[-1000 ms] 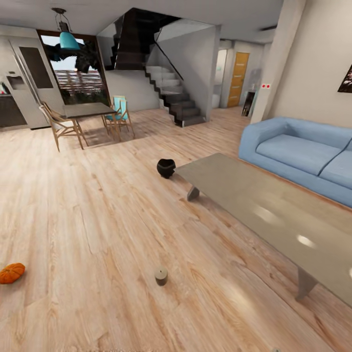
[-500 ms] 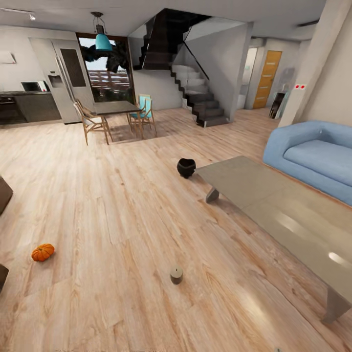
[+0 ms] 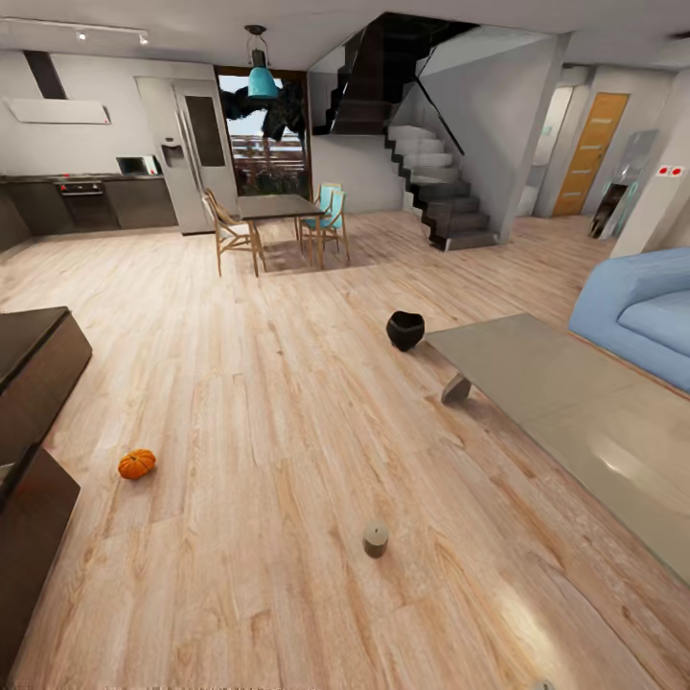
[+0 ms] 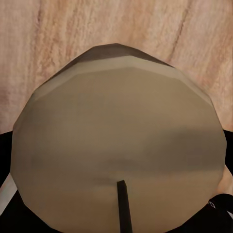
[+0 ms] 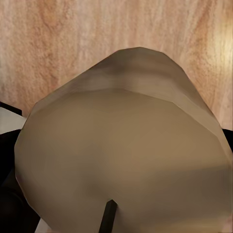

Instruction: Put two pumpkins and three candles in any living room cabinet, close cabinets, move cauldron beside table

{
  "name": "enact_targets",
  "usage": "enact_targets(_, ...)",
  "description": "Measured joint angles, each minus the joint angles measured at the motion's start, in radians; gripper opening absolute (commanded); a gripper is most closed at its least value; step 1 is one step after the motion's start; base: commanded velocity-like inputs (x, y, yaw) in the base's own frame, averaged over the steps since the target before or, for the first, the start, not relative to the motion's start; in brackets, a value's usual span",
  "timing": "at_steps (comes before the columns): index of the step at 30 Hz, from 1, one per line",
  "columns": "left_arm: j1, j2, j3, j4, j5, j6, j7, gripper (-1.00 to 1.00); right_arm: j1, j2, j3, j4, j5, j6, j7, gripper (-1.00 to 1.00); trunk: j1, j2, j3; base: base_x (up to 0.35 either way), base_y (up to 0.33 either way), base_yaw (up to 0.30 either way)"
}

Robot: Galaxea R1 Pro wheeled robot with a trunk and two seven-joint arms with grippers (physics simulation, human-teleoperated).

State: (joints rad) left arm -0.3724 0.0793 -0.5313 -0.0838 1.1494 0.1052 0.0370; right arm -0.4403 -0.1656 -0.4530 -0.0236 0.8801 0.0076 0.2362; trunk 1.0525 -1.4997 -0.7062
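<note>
A pale beige candle (image 4: 119, 141) with a black wick sits very close in the left wrist view, and my left gripper (image 4: 116, 204) is shut on it, its dark fingers showing at the candle's sides. Another candle (image 5: 124, 145) is held the same way in my right gripper (image 5: 114, 208). In the head view a third candle (image 3: 376, 540) stands on the plank floor ahead. An orange pumpkin (image 3: 137, 464) lies to the left, near the low dark brown cabinet (image 3: 34, 374). The black cauldron (image 3: 405, 330) sits on the floor right beside the far corner of the grey low table (image 3: 575, 422).
A blue sofa (image 3: 637, 307) stands behind the low table at the right. Further back are a dining table with chairs (image 3: 278, 216), the stairs (image 3: 446, 192) and kitchen units (image 3: 86, 196). Open plank floor lies between the cabinet and the low table.
The head camera has turned left, so everything has shifted right in the picture and the dark cabinet has come into view at the left. The floor objects themselves have not moved.
</note>
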Motion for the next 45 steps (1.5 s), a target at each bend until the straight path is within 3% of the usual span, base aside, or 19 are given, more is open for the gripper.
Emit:
enact_targets(37, 0.0, -0.003, 0.0, -0.005, -0.001, 0.001, -0.001, -1.0, 0.0, 0.0, 0.0, 0.0, 0.0, -0.001, -0.001, -1.0, 0.0, 0.0, -0.013, 0.0, 0.0, 0.293)
enact_targets(45, 0.0, -0.002, 0.001, -0.005, -0.001, 0.001, -0.001, -1.0, 0.0, 0.0, 0.0, 0.001, 0.0, -0.001, -0.001, -1.0, -0.001, 0.0, -0.016, 0.233, 0.0, 0.293)
